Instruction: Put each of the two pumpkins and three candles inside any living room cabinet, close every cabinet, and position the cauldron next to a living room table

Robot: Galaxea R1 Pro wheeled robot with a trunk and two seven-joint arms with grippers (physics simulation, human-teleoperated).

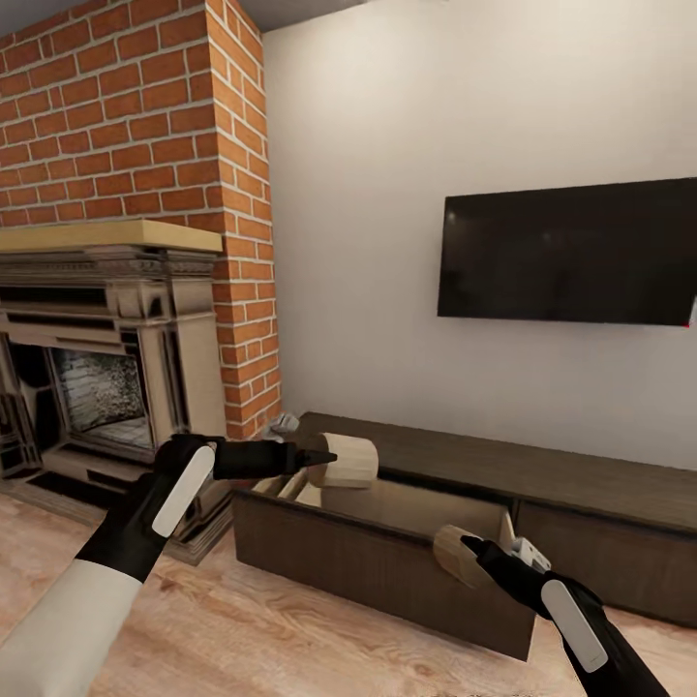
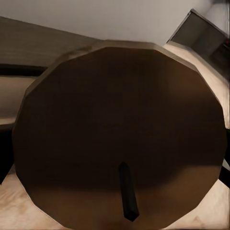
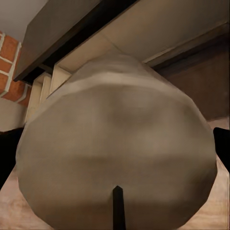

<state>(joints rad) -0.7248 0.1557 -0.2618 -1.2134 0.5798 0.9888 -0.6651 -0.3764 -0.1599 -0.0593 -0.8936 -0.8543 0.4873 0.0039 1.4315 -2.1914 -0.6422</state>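
The long dark-brown cabinet [image 1: 581, 484] stands under the TV with its left drawer [image 1: 378, 561] pulled open. My left gripper [image 1: 324, 460] is shut on a tan candle [image 1: 347, 461], held on its side over the drawer's back left corner. In the left wrist view that candle's wick end [image 2: 120, 129] faces the camera. My right gripper [image 1: 474, 554] is shut on a second candle [image 1: 451, 554], held at the drawer's front right rim; up close this candle [image 3: 115, 158] hangs in front of the open drawer.
A brick chimney and a stone fireplace [image 1: 106, 358] with a raised hearth stand left of the cabinet. A black TV [image 1: 569, 252] hangs on the white wall above it. Wooden floor [image 1: 242, 639] lies in front of the drawer.
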